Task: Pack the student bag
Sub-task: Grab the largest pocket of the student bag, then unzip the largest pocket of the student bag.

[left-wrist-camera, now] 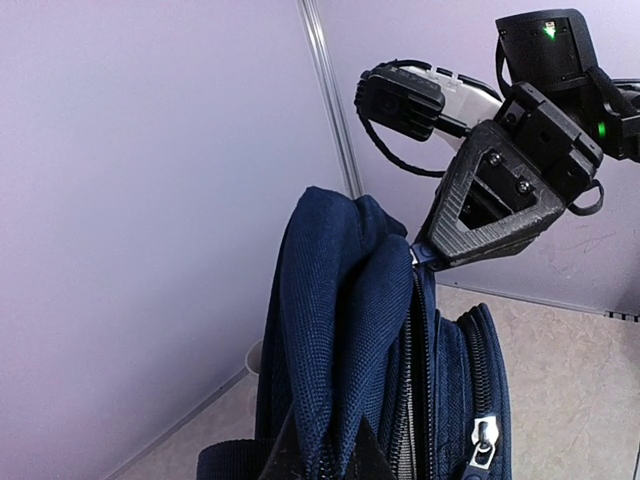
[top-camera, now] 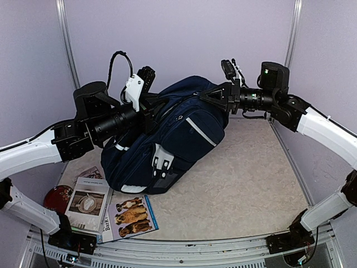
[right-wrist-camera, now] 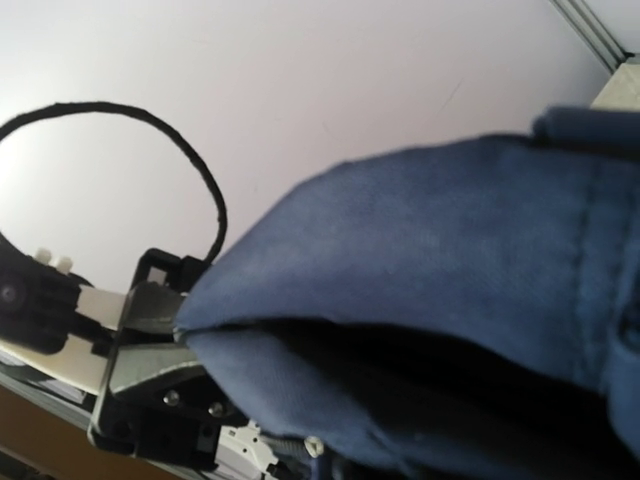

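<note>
We see the large navy-blue fabric backpack with white trim (top-camera: 178, 131) resting on the beige surface (top-camera: 251, 178), its lifted top edge pinched by the left jaws and a zipper pull held by the right jaws.

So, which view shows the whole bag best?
The top view: the bag shows nearly whole there, top edge to front pockets. The left wrist view shows only its upper edge and zippers, with the right gripper pinching a zipper pull. The right wrist view shows blurred blue fabric, very close, and the left gripper pinching it.
</note>
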`<move>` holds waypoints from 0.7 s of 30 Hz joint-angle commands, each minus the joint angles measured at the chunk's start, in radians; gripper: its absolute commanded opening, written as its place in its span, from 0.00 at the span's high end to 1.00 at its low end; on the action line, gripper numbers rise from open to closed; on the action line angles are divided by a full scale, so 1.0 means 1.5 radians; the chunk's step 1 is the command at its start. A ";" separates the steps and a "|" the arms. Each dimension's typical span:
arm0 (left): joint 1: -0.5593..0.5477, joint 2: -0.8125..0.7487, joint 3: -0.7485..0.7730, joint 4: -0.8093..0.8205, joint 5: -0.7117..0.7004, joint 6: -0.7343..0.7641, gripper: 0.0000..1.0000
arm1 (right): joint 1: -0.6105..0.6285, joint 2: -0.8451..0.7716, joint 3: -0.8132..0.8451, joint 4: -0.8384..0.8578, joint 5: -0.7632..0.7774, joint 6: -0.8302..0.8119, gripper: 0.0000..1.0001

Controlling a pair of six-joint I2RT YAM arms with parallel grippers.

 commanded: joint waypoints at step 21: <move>0.047 -0.093 -0.009 0.207 0.172 -0.075 1.00 | -0.166 -0.016 0.227 -0.447 0.177 -0.409 1.00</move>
